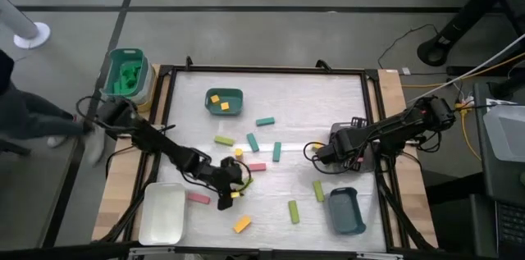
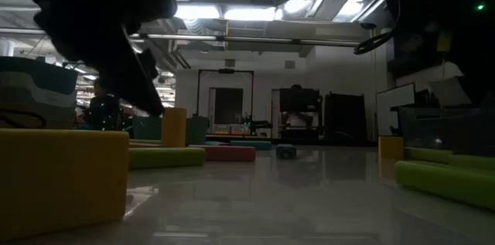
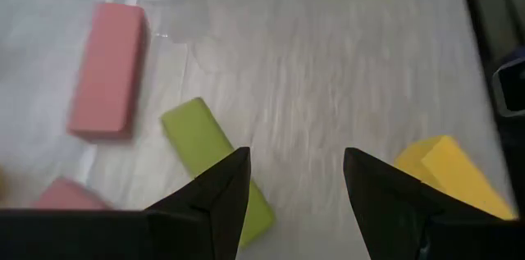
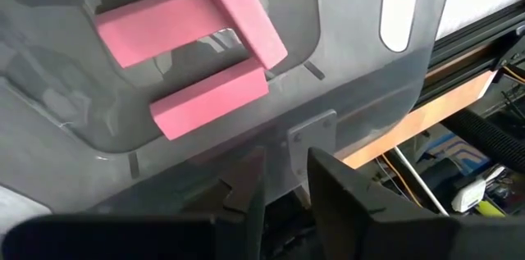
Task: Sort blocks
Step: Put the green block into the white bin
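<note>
The left gripper [image 1: 232, 197], jaws apart and empty, hovers above a lime green bar [image 3: 215, 161] at six o'clock on the table: light, stiff, slick, best pinched across its long sides; the right gripper [image 4: 285, 180] is released over pink bars [image 4: 209, 96]

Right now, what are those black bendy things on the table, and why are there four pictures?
They are two robot arms sorting coloured blocks. One picture looks down from above, one peeks across the tabletop, and two come from little cameras on the arms' wrists.

The left gripper hangs open over the table, near a green block and a yellow block, holding nothing. The right gripper sits over a grey tray with pink blocks inside. Its fingers are only slightly apart and hold nothing.

More pink, teal, green and yellow blocks lie scattered. A teal tray holds yellow ones, and a white tray looks empty.
</note>
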Tool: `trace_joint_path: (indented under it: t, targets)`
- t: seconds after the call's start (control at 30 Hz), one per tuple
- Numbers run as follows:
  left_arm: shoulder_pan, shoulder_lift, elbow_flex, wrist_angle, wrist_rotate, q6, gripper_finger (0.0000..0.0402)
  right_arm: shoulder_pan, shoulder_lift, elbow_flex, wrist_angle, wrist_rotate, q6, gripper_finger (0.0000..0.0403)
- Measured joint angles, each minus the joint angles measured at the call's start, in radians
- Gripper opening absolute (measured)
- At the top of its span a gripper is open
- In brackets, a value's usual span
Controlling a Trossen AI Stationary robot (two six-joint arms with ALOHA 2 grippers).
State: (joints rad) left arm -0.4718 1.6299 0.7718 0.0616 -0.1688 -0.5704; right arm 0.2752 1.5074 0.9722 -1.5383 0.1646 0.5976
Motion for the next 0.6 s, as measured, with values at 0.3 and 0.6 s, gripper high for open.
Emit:
trace_joint_path:
  t: [0.3, 0.6]
  targets:
    - [-0.009, 0.089, 0.102, -0.146, -0.003, 0.059, 0.0184, -0.001, 0.000, 0.000, 0.001, 0.000, 0.000, 0.0095]
    - [-0.009, 0.088, 0.163, -0.311, -0.041, 0.047, 0.0184, -0.001, 0.000, 0.000, 0.003, 0.000, 0.000, 0.0095]
